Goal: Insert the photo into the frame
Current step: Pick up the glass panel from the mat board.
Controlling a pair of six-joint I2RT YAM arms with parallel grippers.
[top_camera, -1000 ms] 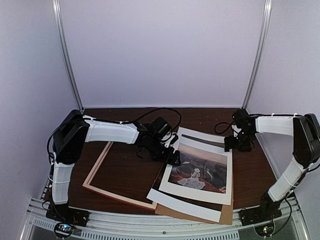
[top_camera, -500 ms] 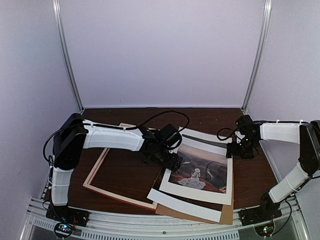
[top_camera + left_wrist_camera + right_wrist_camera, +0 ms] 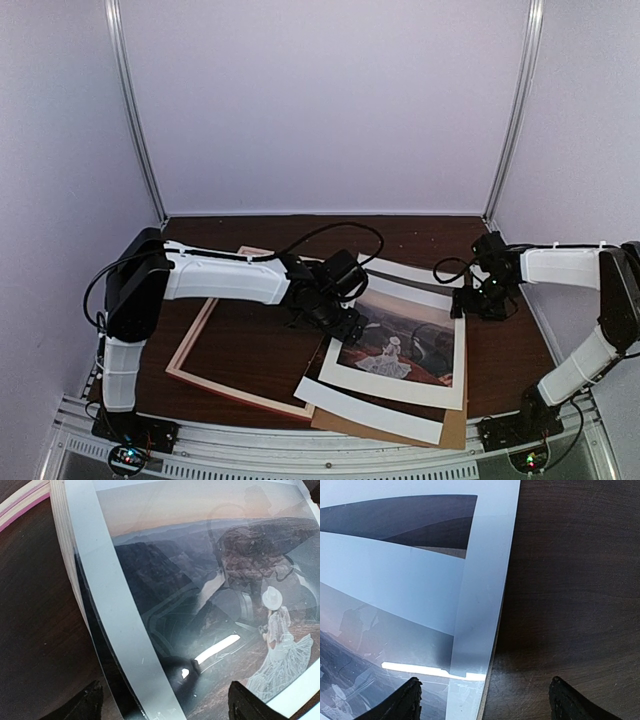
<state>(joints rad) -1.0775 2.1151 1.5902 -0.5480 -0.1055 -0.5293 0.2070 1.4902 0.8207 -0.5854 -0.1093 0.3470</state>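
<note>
The photo (image 3: 400,345), a dark landscape with a white-dressed figure, lies on a white mat (image 3: 372,411) right of centre. The pink frame (image 3: 193,345) lies flat to its left, its right side running under the photo. My left gripper (image 3: 346,323) hangs open low over the photo's left margin. In the left wrist view its gripper (image 3: 165,707) spans the margin and the photo (image 3: 200,580), with the frame (image 3: 20,507) at upper left. My right gripper (image 3: 463,300) is open at the photo's upper right corner. In its wrist view the gripper (image 3: 485,702) straddles the stack's right edge beside the photo (image 3: 360,645).
A brown backing board (image 3: 456,432) pokes out under the mat near the front edge. The mat's far strip (image 3: 415,276) lies beyond the photo. Dark wooden table (image 3: 250,345) shows inside the frame and to the right (image 3: 570,590). Pale walls enclose the back and sides.
My left arm has barely shifted, keeping its gripper over the photo's left edge. My right gripper has dropped toward the photo's upper right corner. The photo and frame have not moved.
</note>
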